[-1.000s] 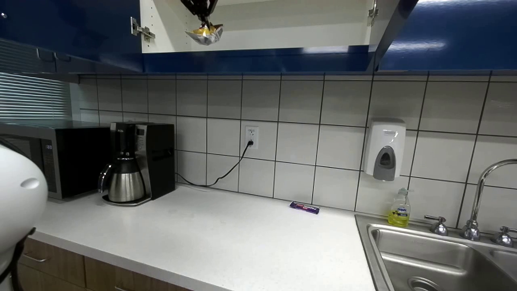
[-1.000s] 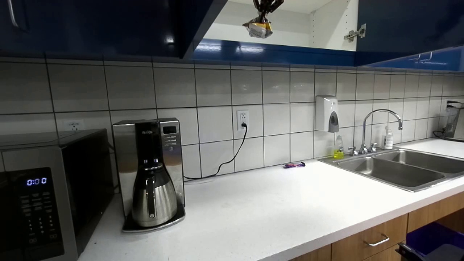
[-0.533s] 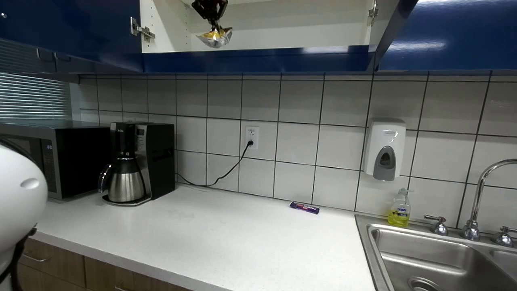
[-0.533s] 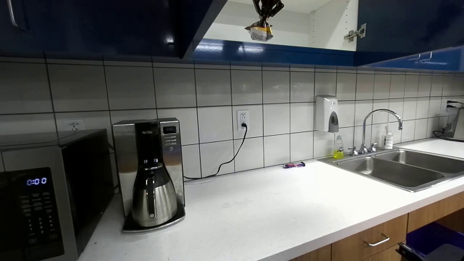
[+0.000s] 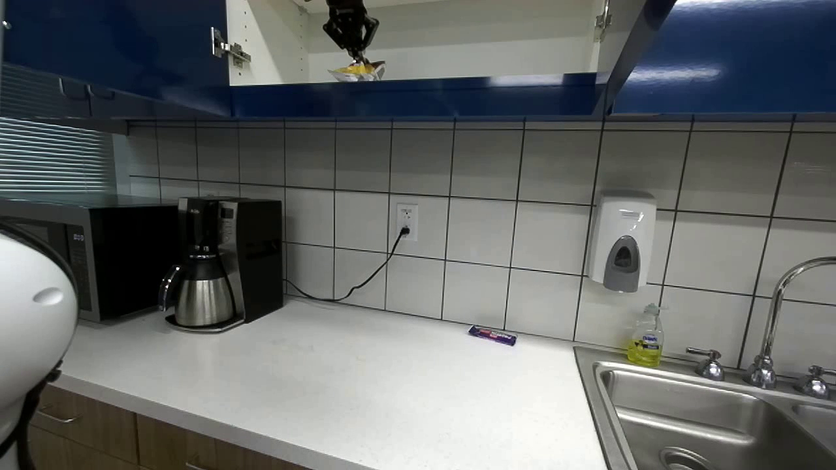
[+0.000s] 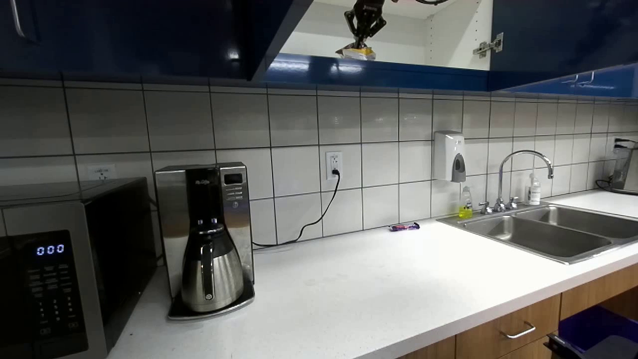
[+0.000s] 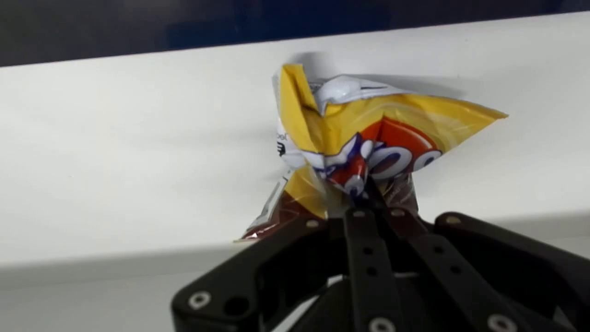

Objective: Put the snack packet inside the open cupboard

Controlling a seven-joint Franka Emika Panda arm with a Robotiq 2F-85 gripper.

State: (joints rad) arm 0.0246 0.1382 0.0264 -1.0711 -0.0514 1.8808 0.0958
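Observation:
The open cupboard [image 5: 418, 96] has a blue front edge and a white interior, and it shows in both exterior views [image 6: 398, 75]. My gripper [image 5: 358, 59] points down inside the opening and is shut on the snack packet [image 5: 356, 70]. The crumpled yellow packet [image 6: 357, 53] is low in the cupboard, its bottom hidden behind the front edge in both exterior views. In the wrist view the fingers [image 7: 357, 200] pinch the middle of the packet [image 7: 392, 120]. White cupboard floor [image 7: 138, 138] lies beneath it; I cannot tell whether the packet touches it.
Blue cupboard doors stand open at both sides [image 5: 117, 52] [image 6: 558, 40]. Below are a coffee maker [image 6: 237, 214], a microwave [image 6: 50, 279], a flat purple item [image 5: 492, 335], a soap dispenser [image 5: 624, 241] and a sink [image 5: 692, 405].
My gripper has moved down and, in an exterior view, a little to the right, carrying the packet. The packet was fully visible above the front edge; its bottom is now hidden behind it.

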